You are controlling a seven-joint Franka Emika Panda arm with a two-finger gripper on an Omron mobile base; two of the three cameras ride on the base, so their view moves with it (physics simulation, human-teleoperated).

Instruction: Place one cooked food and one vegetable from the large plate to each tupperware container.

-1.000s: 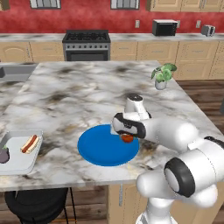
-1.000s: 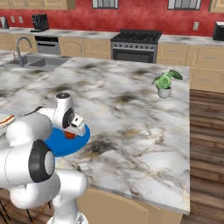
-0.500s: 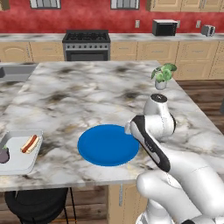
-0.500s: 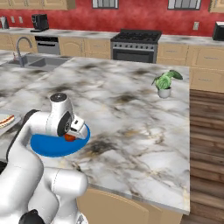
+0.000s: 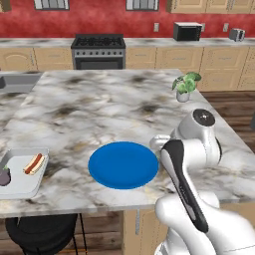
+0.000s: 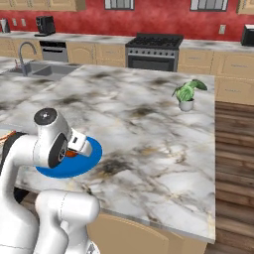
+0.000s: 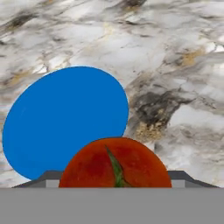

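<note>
Now lifted off the large plate [image 5: 123, 165] since a second ago, the tomato [image 7: 115, 164] sits clenched in the pincer [image 7: 114, 177] above the marble bench [image 5: 99, 109]; a light grey tupperware container [image 5: 20, 191] at the bench's left edge holds a sausage [image 5: 34, 164]; a potted plant [image 5: 185, 86] stands well apart.

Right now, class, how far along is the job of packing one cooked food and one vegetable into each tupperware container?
Done: the light grey tupperware container holds a hot dog and a dark purple vegetable. In hand: a red tomato sits right at the pincer, and the large blue plate lies bare. Left: the tomato appears meant for the other container, which I cannot locate here, so its contents can't be judged.
</note>
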